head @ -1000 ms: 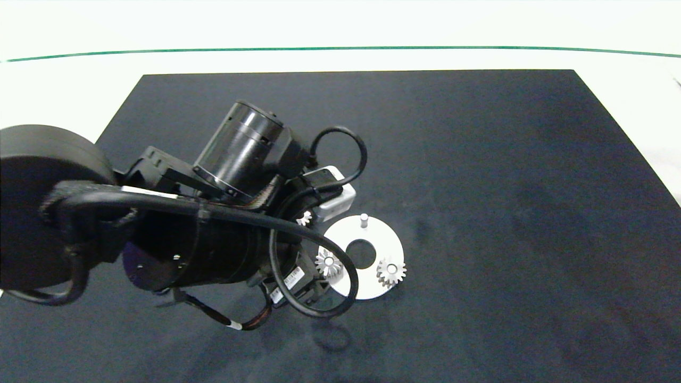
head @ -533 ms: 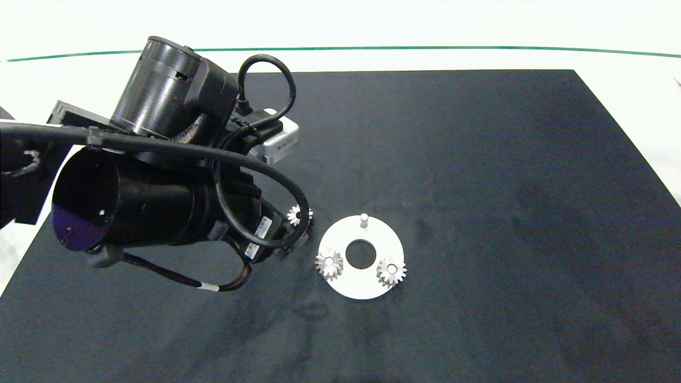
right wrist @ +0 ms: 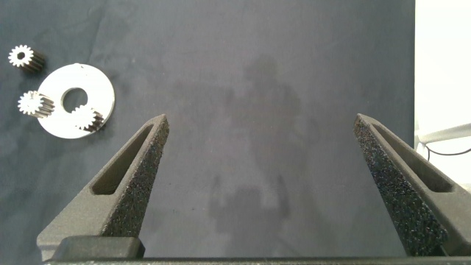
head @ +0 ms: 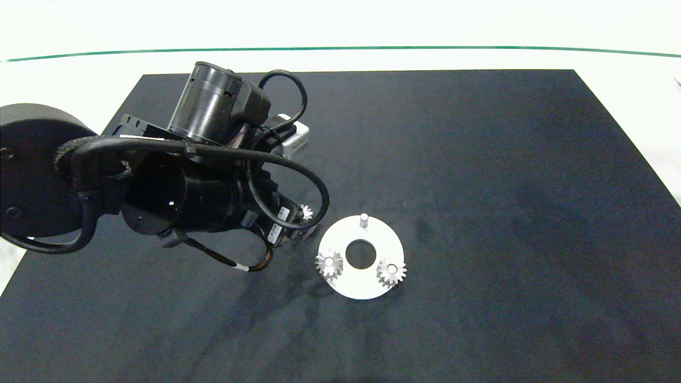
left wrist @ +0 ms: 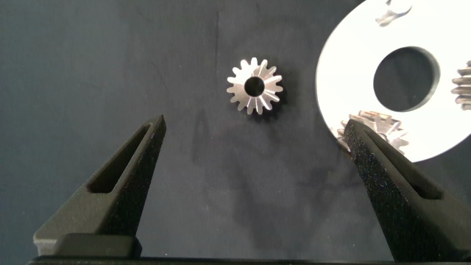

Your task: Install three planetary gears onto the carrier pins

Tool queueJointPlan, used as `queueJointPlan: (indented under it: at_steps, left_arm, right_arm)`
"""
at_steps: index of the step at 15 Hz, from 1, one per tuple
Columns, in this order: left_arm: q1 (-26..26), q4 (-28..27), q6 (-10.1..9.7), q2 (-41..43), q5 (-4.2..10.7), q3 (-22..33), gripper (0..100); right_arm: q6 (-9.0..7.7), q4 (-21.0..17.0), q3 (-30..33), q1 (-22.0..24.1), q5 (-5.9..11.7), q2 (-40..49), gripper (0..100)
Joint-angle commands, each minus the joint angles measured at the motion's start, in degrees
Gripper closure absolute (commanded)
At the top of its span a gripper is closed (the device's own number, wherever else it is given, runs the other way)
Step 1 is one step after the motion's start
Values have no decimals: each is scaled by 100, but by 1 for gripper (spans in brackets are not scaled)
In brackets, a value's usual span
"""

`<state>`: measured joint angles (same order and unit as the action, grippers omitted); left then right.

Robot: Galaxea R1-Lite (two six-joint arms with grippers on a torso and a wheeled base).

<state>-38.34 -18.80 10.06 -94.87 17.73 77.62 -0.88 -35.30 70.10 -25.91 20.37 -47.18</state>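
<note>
The white disc [head: 372, 284] lies mid-mat. Two planetary gears [head: 328, 264] [head: 391, 272] sit on its near carrier pins, and the far pin [head: 364, 219] stands bare. A third gear [head: 305, 212] lies flat on the mat just left of the disc, half hidden by my left arm [head: 202, 197]. In the left wrist view that loose gear [left wrist: 255, 86] lies just beyond my open left gripper [left wrist: 256, 125], centred between the fingers and untouched. One finger [left wrist: 390, 184] overlaps the disc [left wrist: 346, 81]. My right gripper [right wrist: 259, 121] hangs open and empty, far from the disc [right wrist: 99, 92].
A black mat [head: 505, 186] covers the work area on a white table with a green line [head: 372, 48] at the back. The right arm is outside the head view. The left arm's cable loops [head: 314, 186] hang over the mat beside the disc.
The left arm drew back from over the disc's left edge toward the far left, then came partway back over the loose gear. The disc and gears have not moved.
</note>
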Motion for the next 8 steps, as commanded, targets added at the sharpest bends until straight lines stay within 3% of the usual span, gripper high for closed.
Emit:
queueJointPlan:
  at_steps: [1, 8]
  left_arm:
    - [11, -10, 5, -85, 12, -27, 0]
    - [11, -19, -4, -85, 12, -71, 0]
  right_arm:
    - [-9, -12, -40, 7, 11, -28, 0]
    - [-53, -12, -66, -2, 2, -28, 0]
